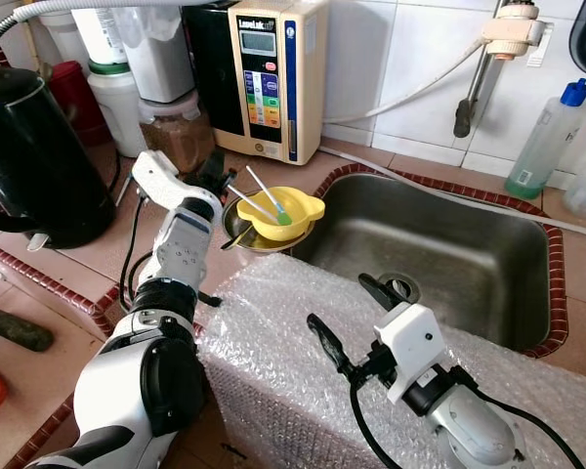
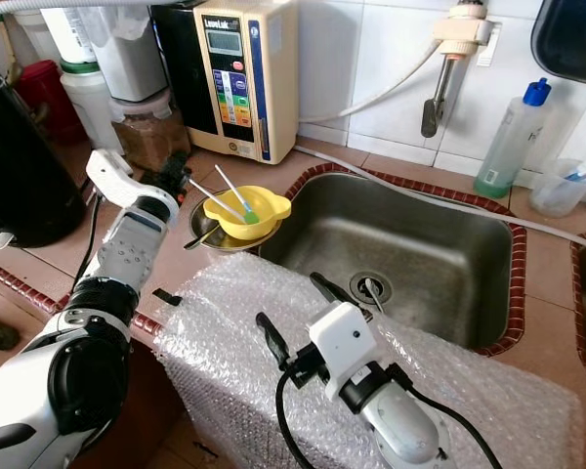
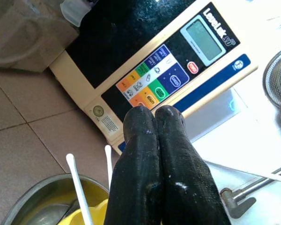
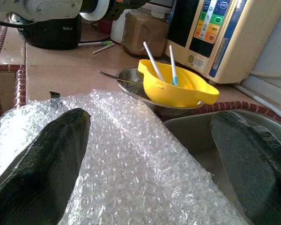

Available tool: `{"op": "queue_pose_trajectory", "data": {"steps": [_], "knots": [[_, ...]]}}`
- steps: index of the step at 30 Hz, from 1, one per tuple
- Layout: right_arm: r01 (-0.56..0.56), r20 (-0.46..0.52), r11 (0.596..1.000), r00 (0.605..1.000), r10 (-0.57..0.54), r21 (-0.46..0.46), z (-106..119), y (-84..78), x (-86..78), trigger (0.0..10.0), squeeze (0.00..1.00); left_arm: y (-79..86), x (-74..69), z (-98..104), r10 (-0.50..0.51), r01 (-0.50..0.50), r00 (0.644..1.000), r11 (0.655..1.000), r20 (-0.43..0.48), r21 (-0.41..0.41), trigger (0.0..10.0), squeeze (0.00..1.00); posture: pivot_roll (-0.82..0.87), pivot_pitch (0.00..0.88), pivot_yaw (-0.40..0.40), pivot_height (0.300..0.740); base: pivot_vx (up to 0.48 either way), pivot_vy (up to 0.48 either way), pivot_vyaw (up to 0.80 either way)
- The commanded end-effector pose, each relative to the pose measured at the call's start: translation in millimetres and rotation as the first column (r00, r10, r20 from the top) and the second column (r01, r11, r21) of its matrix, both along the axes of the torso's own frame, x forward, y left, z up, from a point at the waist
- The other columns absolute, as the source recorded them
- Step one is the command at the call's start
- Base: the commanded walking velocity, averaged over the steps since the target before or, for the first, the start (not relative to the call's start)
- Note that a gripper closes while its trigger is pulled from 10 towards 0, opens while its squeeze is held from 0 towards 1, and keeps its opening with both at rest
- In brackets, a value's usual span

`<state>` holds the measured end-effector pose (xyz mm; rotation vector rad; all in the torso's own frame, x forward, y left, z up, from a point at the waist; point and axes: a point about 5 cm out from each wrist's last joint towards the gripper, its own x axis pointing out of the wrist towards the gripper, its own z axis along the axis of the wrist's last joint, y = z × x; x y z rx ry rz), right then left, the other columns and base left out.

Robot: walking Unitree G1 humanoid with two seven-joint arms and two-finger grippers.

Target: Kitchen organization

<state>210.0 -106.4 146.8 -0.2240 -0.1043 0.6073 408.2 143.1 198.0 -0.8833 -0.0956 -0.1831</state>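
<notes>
Yellow plastic bowl (image 1: 284, 212) sits inside a steel bowl (image 1: 236, 234) on the tiled counter (image 1: 88, 259), at the sink's (image 1: 439, 254) near-left corner, with two white-handled utensils (image 1: 267, 193) leaning in it. Just beside the bowls, the left gripper (image 1: 215, 176) hovers with its fingers (image 3: 159, 159) pressed together, empty, pointing toward the water ionizer (image 1: 269, 73) against the wall. Bubble wrap (image 1: 303, 391) covers the counter's front edge. Over it, the right gripper (image 1: 356, 322) spreads its fingers wide, gripping nothing. A black kettle (image 1: 24, 156) stands at far left.
</notes>
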Motion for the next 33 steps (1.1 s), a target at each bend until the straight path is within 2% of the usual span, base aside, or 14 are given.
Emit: {"op": "queue_pose_trajectory", "data": {"steps": [1,2,3,4,5,8,13,23,25,26,27,28,29,33], "knots": [[0.006,0.012,1.000,1.000,-0.006,0.000,2,-1.0,1.8,10.0,0.16,-0.1,0.5,5,-0.017,0.015,1.000,0.996,0.021,0.090,0.0,0.00,0.00,0.000,0.070,0.740,0.000,0.000,0.00],[0.007,0.012,1.000,1.000,-0.007,0.000,2,-1.0,1.8,10.0,0.16,-0.6,0.2,3,-0.014,0.012,1.000,0.992,0.012,0.122,0.0,0.00,0.00,0.000,0.070,0.740,0.000,0.000,0.00],[0.007,0.012,1.000,1.000,-0.007,-0.001,1,-1.1,2.0,10.0,0.16,-0.9,0.0,2,-0.011,0.010,1.000,0.990,0.005,0.141,3.4,0.00,0.00,0.000,0.073,0.740,0.000,0.000,0.00],[0.008,0.012,1.000,1.000,-0.008,-0.002,1,-1.2,2.2,10.0,0.16,-1.7,-0.4,-2,-0.014,0.015,1.000,0.990,-0.010,0.139,8.9,0.00,0.00,0.000,0.073,0.740,0.000,0.000,0.00],[0.009,0.013,1.000,1.000,-0.009,-0.003,1,-1.3,2.4,10.0,0.16,-2.1,-1.3,-6,-0.010,0.013,1.000,0.987,-0.022,0.157,10.0,1.00,0.00,0.000,0.075,0.740,0.000,0.000,0.00],[0.014,0.013,1.000,1.000,-0.014,-0.008,0,-1.8,2.1,10.0,0.16,-5.9,-5.1,-14,-0.021,0.024,1.000,0.973,-0.017,0.229,10.0,1.00,-0.01,0.000,0.077,0.740,0.000,0.000,0.00],[0.018,0.013,1.000,1.000,-0.018,-0.012,0,-2.5,1.0,10.0,0.16,-13.0,-11.2,-15,-0.083,0.059,0.995,0.924,0.049,0.378,10.0,1.00,-0.01,0.000,0.074,0.740,0.000,0.000,0.00],[0.014,0.015,1.000,1.000,-0.014,-0.019,-1,-1.6,3.0,10.0,0.16,-38.4,-22.7,-5,-0.188,0.062,0.965,0.843,0.185,0.534,10.0,1.00,0.00,0.000,0.070,0.740,0.000,0.000,0.00],[0.015,0.016,1.000,1.000,-0.015,-0.020,-2,-1.2,3.3,10.0,0.16,-46.9,-28.0,-9,-0.230,0.074,0.953,0.806,0.196,0.587,10.0,1.00,0.00,0.000,0.074,0.740,0.000,0.000,0.00],[0.017,0.018,1.000,1.000,-0.017,-0.021,-2,-1.0,3.5,10.0,0.16,-50.9,-31.7,-15,-0.248,0.073,0.950,0.769,0.191,0.635,10.0,1.00,0.00,0.000,0.076,0.740,0.000,0.000,0.00],[0.017,0.018,1.000,1.000,-0.017,-0.021,-2,-1.0,3.5,10.0,0.16,-50.9,-31.7,-15,-0.248,0.073,0.950,0.769,0.191,0.635,10.0,1.00,0.00,0.000,0.076,0.740,0.000,0.000,0.00],[0.020,0.019,1.000,1.000,-0.019,-0.022,-2,-1.1,3.4,10.0,0.16,-52.9,-33.2,-23,-0.250,0.073,0.955,0.723,0.161,0.687,10.0,1.00,0.00,0.000,0.076,0.740,0.000,0.000,0.00],[0.021,0.019,1.000,1.000,-0.020,-0.023,-2,-1.1,3.4,10.0,0.16,-53.5,-33.4,-27,-0.247,0.077,0.959,0.701,0.141,0.709,10.0,1.00,0.00,0.000,0.076,0.740,0.000,0.000,0.00],[0.022,0.019,0.999,1.000,-0.022,-0.025,-2,-0.7,2.9,10.0,0.16,-50.3,-32.6,-34,-0.188,0.069,0.977,0.728,0.102,0.682,10.0,1.00,0.00,0.000,0.078,0.740,0.000,0.000,0.00]]}}
